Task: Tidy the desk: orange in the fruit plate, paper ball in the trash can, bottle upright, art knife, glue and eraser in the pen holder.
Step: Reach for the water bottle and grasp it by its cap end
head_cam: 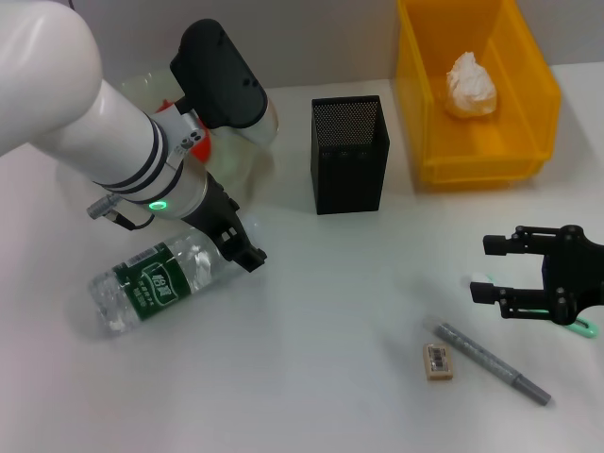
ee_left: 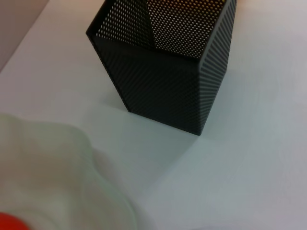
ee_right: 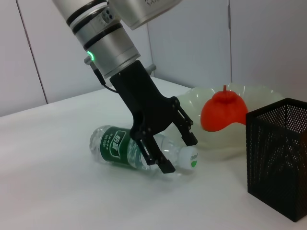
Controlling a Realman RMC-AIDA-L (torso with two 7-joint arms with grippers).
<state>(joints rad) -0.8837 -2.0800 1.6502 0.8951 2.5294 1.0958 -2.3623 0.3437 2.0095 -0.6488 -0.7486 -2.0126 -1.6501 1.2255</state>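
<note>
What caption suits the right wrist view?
Left tool straddles the lying bottle near its cap; orange in fruit plate.

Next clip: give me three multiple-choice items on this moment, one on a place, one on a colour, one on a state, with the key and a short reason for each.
1. Where is the white crumpled paper ball?
A. in the black mesh cup
B. in the bright yellow rectangular trash can
C. on the table beside the eraser

2. What colour is the label of the small clear plastic bottle?
A. dark green
B. blue
C. red

3. How is the bottle placed?
A. upright
B. on its side on the table, with the left pincer open around its cap end
C. inside the bowl

Key: B, the wad lies on the bin floor in the head view; A, a green band shows in the head and right wrist views; B, it lies flat, with fingers either side of the cap.
</note>
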